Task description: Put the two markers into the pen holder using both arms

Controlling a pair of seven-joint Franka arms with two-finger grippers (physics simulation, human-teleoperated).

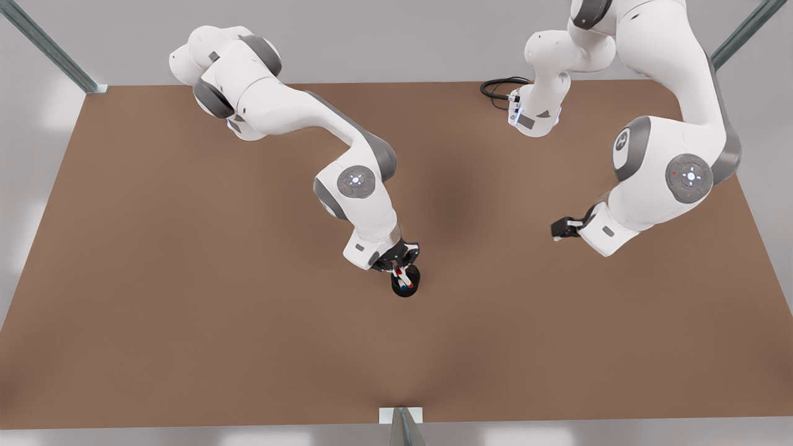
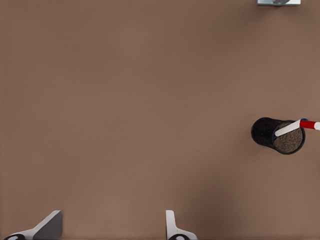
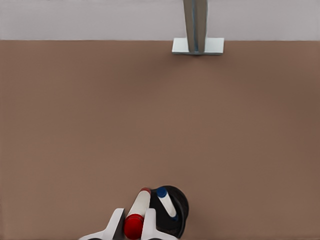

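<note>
Two markers, one pen holder and two arms share the brown table (image 1: 186, 297). On the front view's left, the right gripper (image 1: 396, 267) hangs directly over the pen holder (image 1: 406, 286), its fingers (image 3: 149, 225) clamped on the red-capped marker (image 3: 136, 213), a thin white stick tilted with its tip at the cup's rim. Beside it the blue-capped marker (image 3: 166, 201) already leans inside the holder, cap end up. The holder is a small black cylinder with a round rim, standing upright near the table's middle. On the front view's right, the left gripper (image 1: 562, 229) waits well apart from the cup, its fingers (image 2: 172, 227) spread apart over bare table. A black cable (image 1: 500, 87) loops at the far edge, and metal frame posts (image 1: 401, 424) stand at the table's borders.
</note>
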